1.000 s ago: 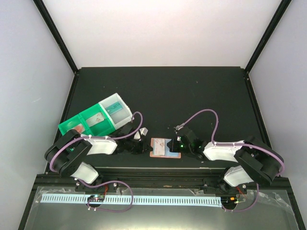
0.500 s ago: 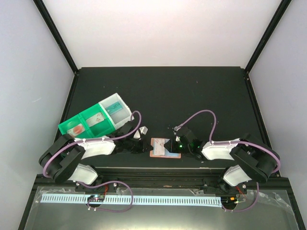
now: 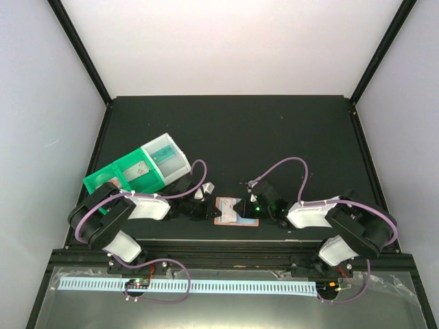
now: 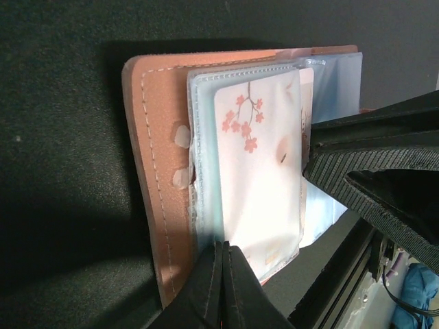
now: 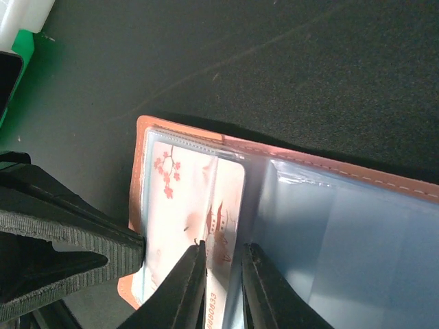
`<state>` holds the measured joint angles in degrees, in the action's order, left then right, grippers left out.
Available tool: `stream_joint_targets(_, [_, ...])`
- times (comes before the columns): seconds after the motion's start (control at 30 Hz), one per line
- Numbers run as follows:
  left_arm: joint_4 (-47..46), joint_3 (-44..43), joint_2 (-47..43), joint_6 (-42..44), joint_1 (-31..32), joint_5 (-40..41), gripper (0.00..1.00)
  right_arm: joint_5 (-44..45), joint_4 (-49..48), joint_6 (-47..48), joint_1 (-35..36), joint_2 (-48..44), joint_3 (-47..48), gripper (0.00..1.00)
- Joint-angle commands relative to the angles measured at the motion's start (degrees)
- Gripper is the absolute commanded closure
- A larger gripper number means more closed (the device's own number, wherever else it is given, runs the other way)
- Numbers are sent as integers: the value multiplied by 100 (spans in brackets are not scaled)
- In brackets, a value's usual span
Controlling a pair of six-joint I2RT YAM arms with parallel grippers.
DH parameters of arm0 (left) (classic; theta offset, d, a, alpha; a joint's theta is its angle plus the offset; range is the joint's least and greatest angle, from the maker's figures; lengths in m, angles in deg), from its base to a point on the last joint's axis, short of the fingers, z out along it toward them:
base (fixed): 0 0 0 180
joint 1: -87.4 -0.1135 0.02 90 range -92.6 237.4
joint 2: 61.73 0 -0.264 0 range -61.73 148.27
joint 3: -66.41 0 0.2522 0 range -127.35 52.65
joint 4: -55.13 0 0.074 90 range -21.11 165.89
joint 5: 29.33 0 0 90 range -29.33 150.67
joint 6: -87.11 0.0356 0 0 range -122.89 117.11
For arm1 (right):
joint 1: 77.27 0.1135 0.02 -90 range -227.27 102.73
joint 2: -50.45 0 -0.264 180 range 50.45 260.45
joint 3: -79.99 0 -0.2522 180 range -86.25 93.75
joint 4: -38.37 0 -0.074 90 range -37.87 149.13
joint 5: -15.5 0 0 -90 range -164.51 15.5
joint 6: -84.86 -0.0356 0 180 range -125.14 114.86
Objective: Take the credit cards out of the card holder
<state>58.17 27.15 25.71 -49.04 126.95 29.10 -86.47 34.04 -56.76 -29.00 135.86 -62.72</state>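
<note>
The salmon-brown card holder (image 3: pixel 233 211) lies open near the table's front edge, between my two grippers. Its clear sleeves hold a pale card (image 4: pixel 260 178) printed with red blossoms. My left gripper (image 3: pixel 208 208) is shut. In the left wrist view its tips (image 4: pixel 225 248) rest on the sleeve's edge beside the leather (image 4: pixel 147 171). I cannot tell whether they pinch anything. In the right wrist view my right gripper (image 5: pixel 221 255) has its jaws a narrow gap apart on the pale card (image 5: pixel 171 205), and a strip of the card shows between them. My right gripper (image 3: pixel 248 205) is at the holder's right side.
A green-and-white compartment tray (image 3: pixel 103 179) stands at the back left of the left arm, with a card and a small orange item in it. The table's front rail (image 3: pixel 219 240) runs just in front of the holder. The right gripper's finger (image 4: pixel 370 151) crowds the card's far side.
My left arm pulled back a little, then moved right again, so its gripper is back at the holder's left edge. The right gripper and the holder have barely moved.
</note>
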Motion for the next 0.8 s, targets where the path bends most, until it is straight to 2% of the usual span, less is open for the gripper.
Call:
stream_joint_targets(0.0, [-20,229,219,26,59,91,99,3,-60,-67,-11,198,-76,84])
stream_joint_targets(0.17, [99,308,221,46,54,184,98,16,-107,-72,-17,197,-116,88])
stream_joint_targets(0.33, [254,268,171,65,54,270,99,94,-96,-61,-12,68,-159,99])
stream_joint_targets(0.77, [417,282,73,79,54,401,98,479,382,81,-44,-486,-233,99])
